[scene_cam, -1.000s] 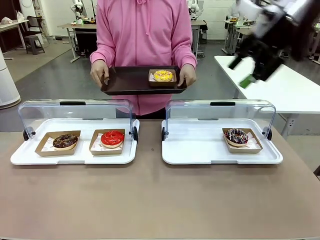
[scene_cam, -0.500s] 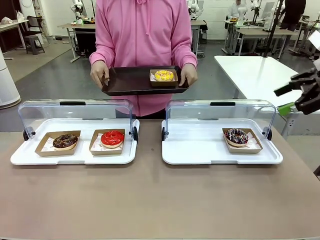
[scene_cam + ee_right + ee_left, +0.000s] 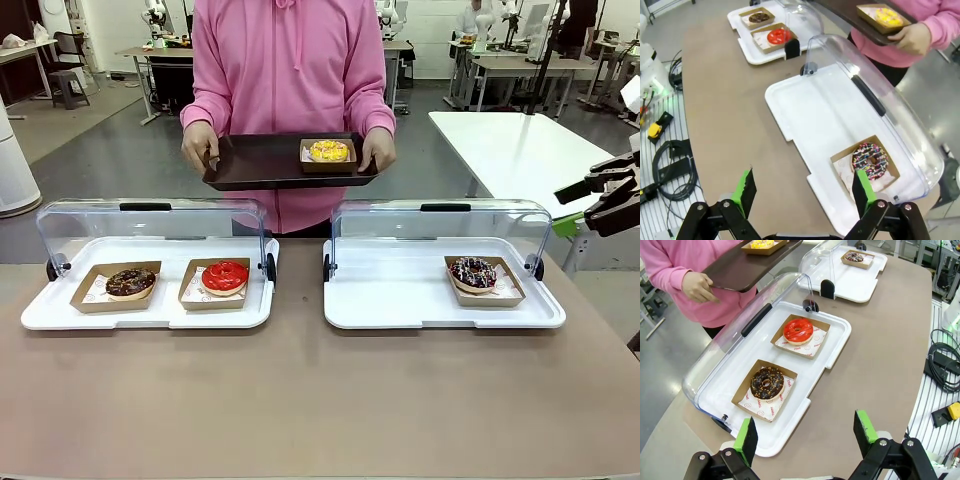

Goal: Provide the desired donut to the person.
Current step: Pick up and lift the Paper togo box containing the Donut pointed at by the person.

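The person (image 3: 290, 70) in a pink hoodie stands at the far side and holds a dark tray (image 3: 255, 160) with both hands. On it a yellow donut (image 3: 328, 150) sits in a cardboard box. My right gripper (image 3: 570, 212) hangs open and empty off the table's right edge, beyond the right display tray. In the right wrist view my right gripper (image 3: 804, 192) looks down on a sprinkled chocolate donut (image 3: 870, 161). My left gripper (image 3: 805, 434) is open and empty, high up beyond the left end of the left display tray, with a chocolate donut (image 3: 767, 383) and a red donut (image 3: 798, 330) ahead.
Two white display trays stand side by side with their clear lids raised, the left tray (image 3: 150, 315) and the right tray (image 3: 400, 300). The left holds the chocolate donut (image 3: 130, 282) and red donut (image 3: 224, 276); the right holds the sprinkled donut (image 3: 472, 272). Brown tabletop (image 3: 300, 400) lies in front.
My right arm has swung down from the upper right to the table's right edge, and has hardly moved in the last half second. The person's tray stays about where it was.
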`<state>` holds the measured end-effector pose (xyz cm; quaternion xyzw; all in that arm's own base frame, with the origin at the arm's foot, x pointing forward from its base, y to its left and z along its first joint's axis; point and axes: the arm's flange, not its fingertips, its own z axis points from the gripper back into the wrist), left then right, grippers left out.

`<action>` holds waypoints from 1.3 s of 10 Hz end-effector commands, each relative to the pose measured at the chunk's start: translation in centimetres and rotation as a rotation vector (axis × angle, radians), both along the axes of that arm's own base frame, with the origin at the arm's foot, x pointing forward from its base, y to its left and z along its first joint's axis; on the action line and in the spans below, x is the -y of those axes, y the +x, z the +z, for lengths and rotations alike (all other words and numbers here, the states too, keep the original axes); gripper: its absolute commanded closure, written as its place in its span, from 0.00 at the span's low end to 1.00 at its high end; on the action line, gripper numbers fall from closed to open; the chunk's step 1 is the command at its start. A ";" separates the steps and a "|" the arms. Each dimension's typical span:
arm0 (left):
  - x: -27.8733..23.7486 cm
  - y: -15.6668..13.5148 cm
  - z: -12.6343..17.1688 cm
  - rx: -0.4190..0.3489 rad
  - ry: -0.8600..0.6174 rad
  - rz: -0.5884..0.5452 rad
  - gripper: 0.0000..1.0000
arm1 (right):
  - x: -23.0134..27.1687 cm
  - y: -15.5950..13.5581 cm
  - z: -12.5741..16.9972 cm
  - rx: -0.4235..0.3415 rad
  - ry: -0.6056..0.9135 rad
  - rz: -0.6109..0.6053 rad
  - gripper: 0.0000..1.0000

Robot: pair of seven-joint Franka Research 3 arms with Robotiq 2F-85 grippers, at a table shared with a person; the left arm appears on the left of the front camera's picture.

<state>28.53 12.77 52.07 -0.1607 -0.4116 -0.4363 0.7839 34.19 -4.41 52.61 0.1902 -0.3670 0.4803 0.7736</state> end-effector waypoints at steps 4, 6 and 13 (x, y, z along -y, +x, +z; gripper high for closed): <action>-0.2 0.0 -0.1 0.013 -0.008 -0.019 0.00 | -0.8 0.4 0.3 -0.026 -0.040 -0.040 0.00; -0.2 0.0 -0.1 0.013 -0.008 -0.019 0.00 | -0.2 0.1 0.2 0.008 -0.007 -0.005 0.00; -0.2 0.0 -0.1 0.013 -0.008 -0.019 0.00 | -0.2 0.1 0.2 0.008 -0.007 -0.005 0.00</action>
